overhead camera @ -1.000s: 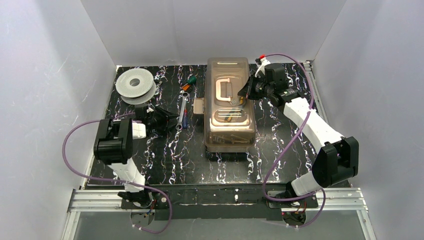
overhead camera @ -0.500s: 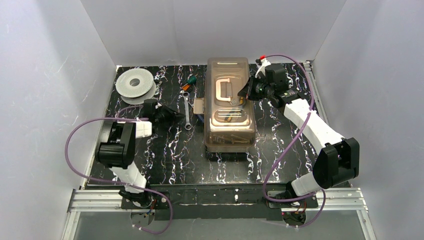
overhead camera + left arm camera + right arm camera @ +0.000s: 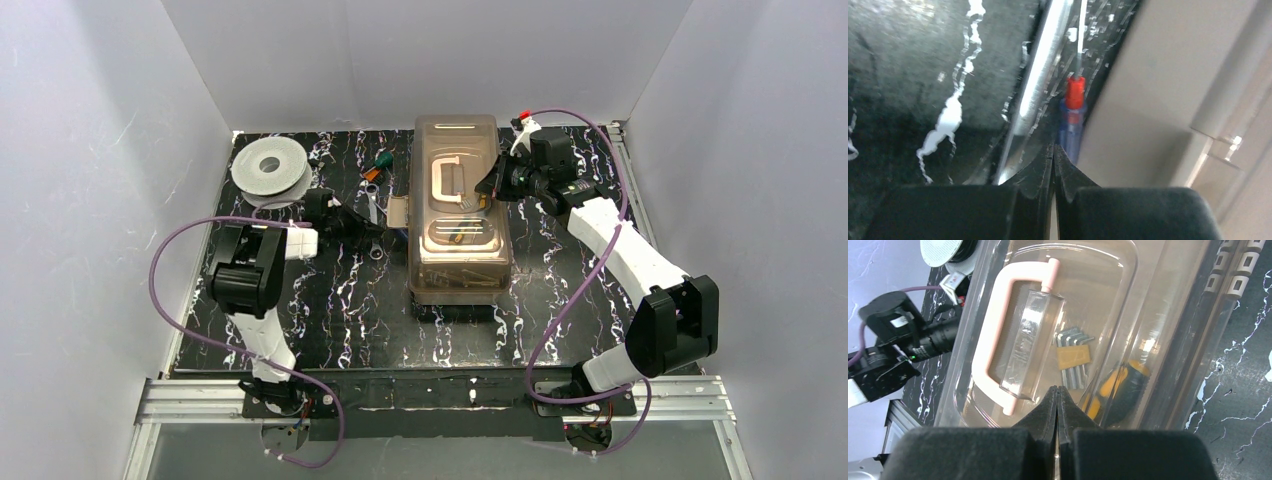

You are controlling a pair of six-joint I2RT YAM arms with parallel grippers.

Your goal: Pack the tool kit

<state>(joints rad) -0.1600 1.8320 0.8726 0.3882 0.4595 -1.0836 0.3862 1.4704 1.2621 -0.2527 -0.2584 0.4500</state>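
Observation:
The tan toolbox (image 3: 458, 205) with its smoky lid closed stands mid-table. Through the lid the right wrist view shows the cream handle (image 3: 998, 340), hex keys (image 3: 1073, 357) and an orange-black screwdriver (image 3: 1118, 390). My right gripper (image 3: 487, 190) is shut and empty, its tip (image 3: 1057, 389) over the lid's right side. My left gripper (image 3: 375, 232) is shut and empty, low on the table by the box's left wall (image 3: 1158, 100). Just ahead of its tip (image 3: 1054, 147) lie the silver wrench (image 3: 1040, 75) and a blue screwdriver with a red collar (image 3: 1071, 120), which lies against the wall.
A round grey-white spool (image 3: 270, 170) sits at the back left. Green and orange screwdrivers (image 3: 380, 162) lie behind the wrench (image 3: 372, 205). The toolbox's side latch (image 3: 398, 212) sticks out toward my left gripper. White walls enclose the table.
My left arm has swung right toward the toolbox, swinging the wrench's near end a little right and sliding the blue screwdriver up to the box's left wall. My right arm has stayed still.

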